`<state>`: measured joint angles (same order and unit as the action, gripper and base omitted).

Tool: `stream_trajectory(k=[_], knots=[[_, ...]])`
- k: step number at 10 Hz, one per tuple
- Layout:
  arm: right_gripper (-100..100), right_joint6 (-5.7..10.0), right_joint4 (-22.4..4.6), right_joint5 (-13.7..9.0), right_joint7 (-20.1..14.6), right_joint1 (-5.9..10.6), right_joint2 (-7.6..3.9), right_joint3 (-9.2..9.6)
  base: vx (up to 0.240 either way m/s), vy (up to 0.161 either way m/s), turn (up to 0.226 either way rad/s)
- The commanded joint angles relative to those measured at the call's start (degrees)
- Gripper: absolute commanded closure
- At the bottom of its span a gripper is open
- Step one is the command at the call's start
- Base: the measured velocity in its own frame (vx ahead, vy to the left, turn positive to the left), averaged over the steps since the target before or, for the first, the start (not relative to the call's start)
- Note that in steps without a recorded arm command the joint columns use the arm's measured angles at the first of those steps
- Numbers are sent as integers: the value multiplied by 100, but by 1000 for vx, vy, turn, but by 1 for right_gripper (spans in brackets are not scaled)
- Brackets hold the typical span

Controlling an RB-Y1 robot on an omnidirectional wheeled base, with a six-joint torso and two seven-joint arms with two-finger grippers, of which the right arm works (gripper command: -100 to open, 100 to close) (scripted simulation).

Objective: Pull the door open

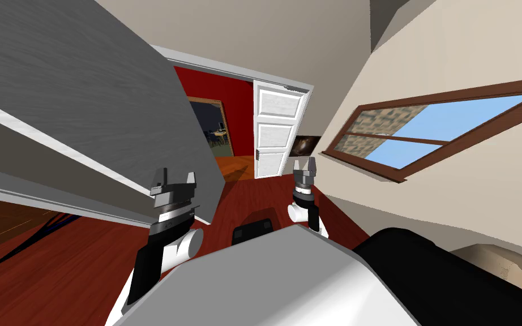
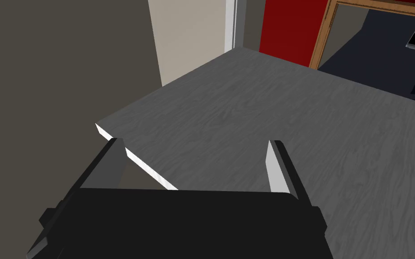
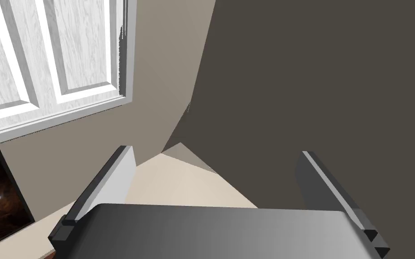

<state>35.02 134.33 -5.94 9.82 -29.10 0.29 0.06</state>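
A big grey wood-grain door [image 1: 84, 102] stands swung out at my left, and its free edge [image 1: 213, 198] reaches close in front of me. My left gripper [image 1: 175, 180] is up against that door near its free edge. In the left wrist view the left gripper [image 2: 195, 143] is open. The door's grey face [image 2: 269, 112] and its thin white edge [image 2: 134, 159] lie between the fingers. I cannot tell if the fingers touch it, and I see no handle. My right gripper [image 1: 305, 165] is held up at the right, apart from the door; its fingers [image 3: 121, 166] stand open with nothing between them.
Beyond the grey door a doorway leads to a red-walled room [image 1: 220, 96] with an open white panelled door [image 1: 274, 136]. A brown-framed window [image 1: 424, 130] is on the beige wall at the right, with a small dark picture [image 1: 306, 146] beside it. The floor [image 1: 56, 266] is dark red wood.
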Motion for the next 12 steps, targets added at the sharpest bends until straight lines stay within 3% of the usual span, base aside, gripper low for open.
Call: stream_trajectory(k=[1, 12], knots=[[-100, 30, -158, -78, -157, 62, -62, 66, 65, 1, -1], [-100, 256, -1356, -667, -1342, 533, -447, 569, 105, 14, 0]])
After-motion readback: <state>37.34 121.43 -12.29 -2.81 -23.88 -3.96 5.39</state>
